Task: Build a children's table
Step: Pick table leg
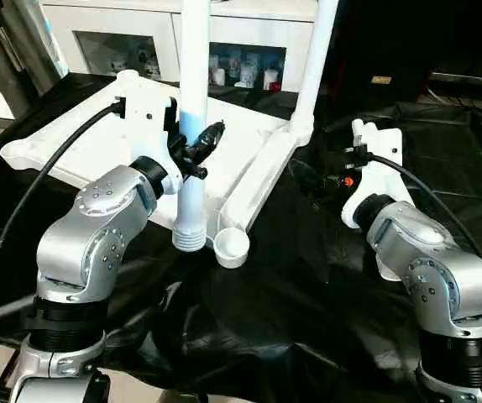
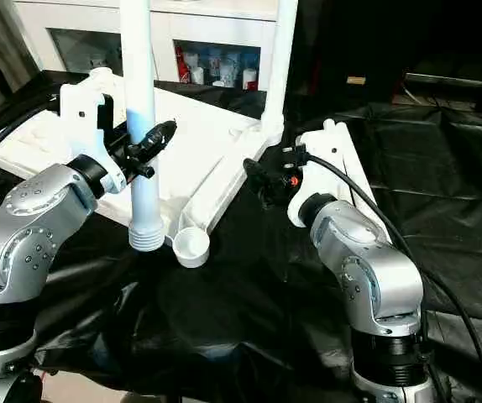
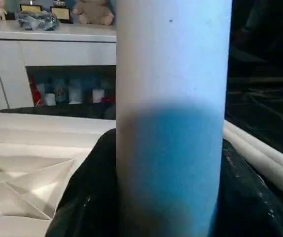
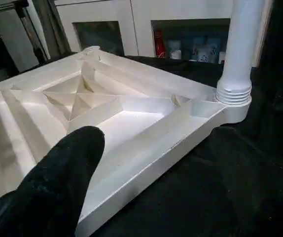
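One leg (image 1: pixel 192 126): clamped upright in left end effector (image 1: pixel 192 154)
Right end effector (image 2: pixel 268 180): spread, empty
Next: lower threaded end squarely into near socket (image 1: pixel 232 245) of tabletop (image 1: pixel 81 143)

Tabletop (image 1: pixel 241 138) and legs (image 1: pixel 192 126): smooth white plastic, faintly glossy (ribbed underside, threaded leg ends). Counter (image 1: pixel 308 285) cover: black sheet, shiny and wrinkled. Forearms (image 1: pixel 98 227): brushed silver metal. Gripper fingers (image 4: pixel 57 182): matt black.

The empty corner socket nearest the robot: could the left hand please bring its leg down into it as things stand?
Probably yes: the left hand holds the leg upright beside the open socket, with nothing between them.
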Tool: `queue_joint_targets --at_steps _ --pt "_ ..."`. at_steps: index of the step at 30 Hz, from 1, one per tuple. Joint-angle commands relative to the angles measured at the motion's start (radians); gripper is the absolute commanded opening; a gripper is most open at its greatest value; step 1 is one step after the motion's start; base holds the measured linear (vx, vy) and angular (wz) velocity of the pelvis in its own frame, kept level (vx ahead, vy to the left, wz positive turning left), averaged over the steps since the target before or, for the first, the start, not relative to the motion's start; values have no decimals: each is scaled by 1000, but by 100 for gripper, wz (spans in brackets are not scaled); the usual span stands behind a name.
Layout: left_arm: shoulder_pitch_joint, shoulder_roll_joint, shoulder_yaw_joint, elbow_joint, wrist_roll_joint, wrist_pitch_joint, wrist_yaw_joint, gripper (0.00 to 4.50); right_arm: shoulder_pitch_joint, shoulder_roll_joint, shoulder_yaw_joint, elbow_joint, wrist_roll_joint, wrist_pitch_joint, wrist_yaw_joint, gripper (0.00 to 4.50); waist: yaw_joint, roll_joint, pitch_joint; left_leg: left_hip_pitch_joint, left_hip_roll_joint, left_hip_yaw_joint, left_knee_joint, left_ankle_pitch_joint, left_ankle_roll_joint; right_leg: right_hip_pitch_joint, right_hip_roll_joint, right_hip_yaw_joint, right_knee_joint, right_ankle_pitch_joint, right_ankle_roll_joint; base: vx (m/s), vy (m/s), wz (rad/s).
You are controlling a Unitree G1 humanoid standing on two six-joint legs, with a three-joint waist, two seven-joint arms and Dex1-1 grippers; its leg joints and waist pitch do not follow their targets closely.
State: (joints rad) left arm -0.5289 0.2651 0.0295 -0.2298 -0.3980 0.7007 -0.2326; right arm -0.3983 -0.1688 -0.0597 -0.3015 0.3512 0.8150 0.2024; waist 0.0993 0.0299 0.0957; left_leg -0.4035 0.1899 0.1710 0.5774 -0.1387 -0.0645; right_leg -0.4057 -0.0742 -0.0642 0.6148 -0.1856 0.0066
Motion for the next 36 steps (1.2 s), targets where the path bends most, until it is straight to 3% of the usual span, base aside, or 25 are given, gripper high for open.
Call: queue_joint_targets --at_steps 1,36 --pt "-16 4 -1 -17 3 -1 1 185 -4 -2 -2 -10 -5 -4 -3 393 0 7 -78 27 24 -14 -64 -263 -56 41 -52 44 -76 -215 -115 0 0 0" --pt "-16 4 -1 -17 3 -1 1 185 -4 -2 -2 -10 -5 -4 -3 393 0 7 -78 27 23 -13 -62 -254 -51 42 -51 43 -75 -209 -119 0 0 0"
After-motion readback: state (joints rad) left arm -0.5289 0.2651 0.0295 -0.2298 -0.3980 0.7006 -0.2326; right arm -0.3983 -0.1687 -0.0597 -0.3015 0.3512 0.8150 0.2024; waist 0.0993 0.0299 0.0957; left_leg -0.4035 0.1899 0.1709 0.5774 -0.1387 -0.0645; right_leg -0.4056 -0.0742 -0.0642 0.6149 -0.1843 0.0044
